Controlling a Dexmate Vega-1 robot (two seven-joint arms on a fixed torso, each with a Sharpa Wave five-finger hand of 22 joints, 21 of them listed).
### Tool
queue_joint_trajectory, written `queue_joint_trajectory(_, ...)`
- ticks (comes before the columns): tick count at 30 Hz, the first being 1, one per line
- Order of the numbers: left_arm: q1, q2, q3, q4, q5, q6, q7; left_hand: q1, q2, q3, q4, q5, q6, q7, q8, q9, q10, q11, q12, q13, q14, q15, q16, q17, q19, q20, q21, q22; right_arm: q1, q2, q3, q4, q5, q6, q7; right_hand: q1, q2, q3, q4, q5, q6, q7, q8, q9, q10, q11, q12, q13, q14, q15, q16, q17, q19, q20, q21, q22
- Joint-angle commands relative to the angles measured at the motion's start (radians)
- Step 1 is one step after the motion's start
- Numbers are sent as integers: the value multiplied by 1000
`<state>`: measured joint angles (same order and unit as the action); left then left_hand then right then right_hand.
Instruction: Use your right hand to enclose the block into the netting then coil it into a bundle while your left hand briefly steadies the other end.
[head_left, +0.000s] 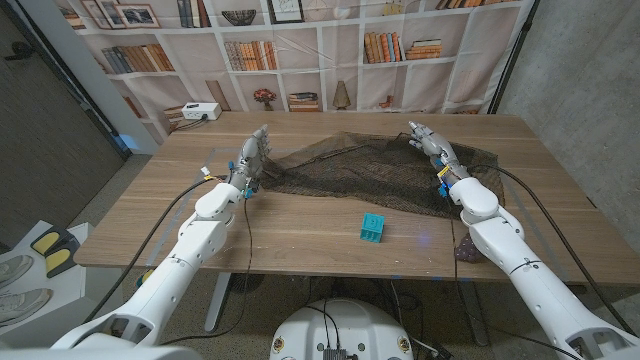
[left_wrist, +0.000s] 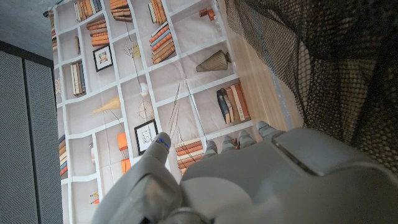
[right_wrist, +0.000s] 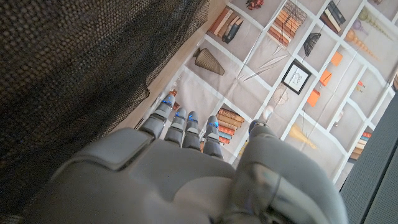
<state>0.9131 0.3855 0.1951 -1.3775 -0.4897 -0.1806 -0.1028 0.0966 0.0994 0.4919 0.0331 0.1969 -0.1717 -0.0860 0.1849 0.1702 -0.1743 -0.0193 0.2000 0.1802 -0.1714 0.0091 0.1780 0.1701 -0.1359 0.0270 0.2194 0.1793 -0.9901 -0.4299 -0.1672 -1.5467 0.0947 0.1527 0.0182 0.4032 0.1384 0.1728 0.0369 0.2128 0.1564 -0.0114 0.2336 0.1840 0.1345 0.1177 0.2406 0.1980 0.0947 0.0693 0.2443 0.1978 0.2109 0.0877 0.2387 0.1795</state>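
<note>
Block: small, teal, sits alone on bare wood near the front edge of the counter, a little right of centre. Nothing touches it. It lies just in front of the netting, not on it.

Netting: dark mesh spread loosely over the far half of the counter, running from my left hand across to my right. Its rear edge is bunched and lifted into a ridge; the front edge lies flat toward the block. In the left wrist view the mesh hangs as a rumpled sheet beside the hand.

Left hand: raised at the netting's left end, fingers extended forward and apart. I cannot tell whether any finger catches the mesh; from the left wrist view the hand looks released, the netting beside it.

Right hand: up at the far right end of the netting, fingers extended and slightly spread, gripping nothing that I can see. The right wrist view shows the fingers straight, mesh alongside.

Beyond the counter: a printed bookshelf backdrop, and a white box at the far left corner.
</note>
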Motion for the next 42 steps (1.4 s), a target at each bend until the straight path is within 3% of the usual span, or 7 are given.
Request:
queue_joint_trajectory(1,16,-15,-10,-36,28,28,-6,4,-1,-3,-4,4,-69,-6,3,2,-100,7,4,1,-101,10,7,2,1,4,9,6,-53,-56,18,-125,-152,-16,40,6,-4,7,-4,-4,17,-2,4,4,21,1,7,4,25,-6,8,4,13,1,4,2)
queue_joint_trajectory(17,69,-22,3,-133,67,66,52,4,-3,-5,-5,5,-64,-10,2,3,-97,8,4,1,-99,11,6,2,5,7,9,6,-60,-190,12,-215,-322,78,97,8,-15,10,-16,-2,72,-9,11,4,73,-4,15,4,71,-35,15,5,49,1,10,3)
queue_joint_trajectory(25,98,-22,14,-182,87,89,84,4,-3,-7,-5,5,-65,-12,1,3,-97,8,4,2,-98,11,5,2,6,8,8,7,-34,-245,-7,-207,-351,152,115,9,-17,12,-20,0,87,-13,13,4,86,-9,17,4,80,-43,15,5,59,-2,11,3)
queue_joint_trajectory(34,133,2,13,-255,101,146,113,4,-4,-8,-4,5,-63,-15,0,3,-87,9,7,2,-93,13,6,3,14,13,10,7,30,-298,-56,-162,-381,288,100,10,-19,15,-24,2,99,-18,11,4,94,-11,15,4,94,-55,16,6,73,-10,14,4)
queue_joint_trajectory(42,162,4,8,-296,93,167,128,3,-6,-11,-4,5,-60,-16,0,3,-84,9,7,2,-87,14,7,3,18,18,10,7,99,-360,-124,-155,-476,376,54,10,-21,17,-29,5,92,-37,2,4,89,-35,8,4,86,-74,9,7,74,-9,11,4)
